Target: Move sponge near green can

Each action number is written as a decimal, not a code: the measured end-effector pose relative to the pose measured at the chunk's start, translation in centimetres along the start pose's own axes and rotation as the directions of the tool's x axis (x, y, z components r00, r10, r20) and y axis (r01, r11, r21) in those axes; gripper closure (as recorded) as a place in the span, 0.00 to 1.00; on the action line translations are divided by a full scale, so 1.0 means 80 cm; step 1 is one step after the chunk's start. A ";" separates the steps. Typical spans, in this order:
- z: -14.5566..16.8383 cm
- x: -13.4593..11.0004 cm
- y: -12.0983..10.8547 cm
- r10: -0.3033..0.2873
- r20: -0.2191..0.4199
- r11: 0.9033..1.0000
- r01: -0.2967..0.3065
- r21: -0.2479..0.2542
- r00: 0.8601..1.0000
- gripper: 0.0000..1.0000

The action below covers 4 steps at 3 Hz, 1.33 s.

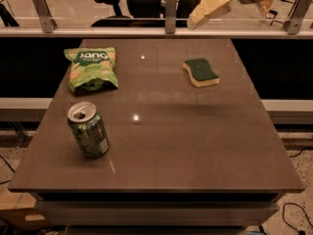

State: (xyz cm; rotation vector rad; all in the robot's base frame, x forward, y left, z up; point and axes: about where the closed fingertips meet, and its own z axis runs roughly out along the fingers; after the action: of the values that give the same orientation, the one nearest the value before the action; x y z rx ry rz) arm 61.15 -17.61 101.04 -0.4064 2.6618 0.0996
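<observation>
The sponge (201, 72), dark green on top with pale yellow foam below, lies on the far right part of the brown table (195, 146). The green can (88, 129) stands upright near the table's front left, its silver top open. My gripper (211, 7) is at the top of the camera view, high above the table's far edge and above and slightly right of the sponge, well apart from it. It holds nothing that I can see.
A flat green snack bag (92, 68) with white lettering lies at the far left, behind the can. A metal rail (98, 32) with posts runs along the table's far edge. Office chairs stand beyond it.
</observation>
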 end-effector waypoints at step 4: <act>0.119 -0.013 -0.017 0.043 -0.115 0.999 -0.040 0.022 0.992 0.06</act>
State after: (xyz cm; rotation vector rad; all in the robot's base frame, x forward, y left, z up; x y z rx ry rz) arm 66.43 -17.36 92.97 -0.3606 2.7835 0.0648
